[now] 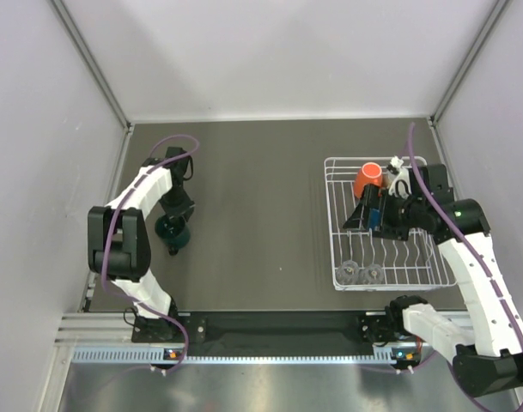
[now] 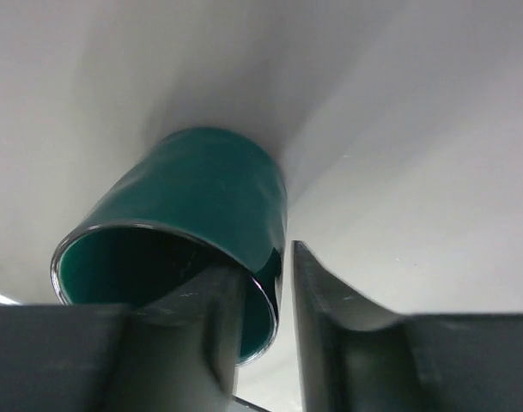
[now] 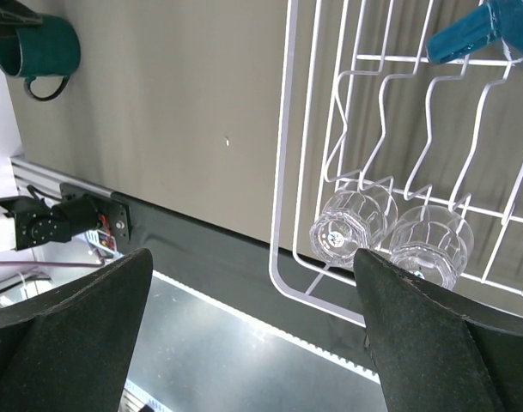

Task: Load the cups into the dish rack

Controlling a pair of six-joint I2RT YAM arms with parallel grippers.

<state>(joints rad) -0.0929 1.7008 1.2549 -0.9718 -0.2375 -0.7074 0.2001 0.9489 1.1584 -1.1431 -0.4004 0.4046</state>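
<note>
Left wrist view: the left gripper point(image 2: 259, 266) straddles the dark green cup point(image 2: 192, 189) wall, one finger inside and one just outside, grip impossible to tell, while in the right wrist view the right gripper point(image 3: 252, 254) gapes wide with the dish rack point(image 3: 288, 129) below it.

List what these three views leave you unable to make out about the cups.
Blue mug: top view, mostly under the right gripper; right wrist view, cut by the top edge.
Green cup: left wrist view, near rim behind a finger, handle out of sight; whether the left gripper clamps it is unclear.
Glasses: top view, too small to tell which way up.
</note>
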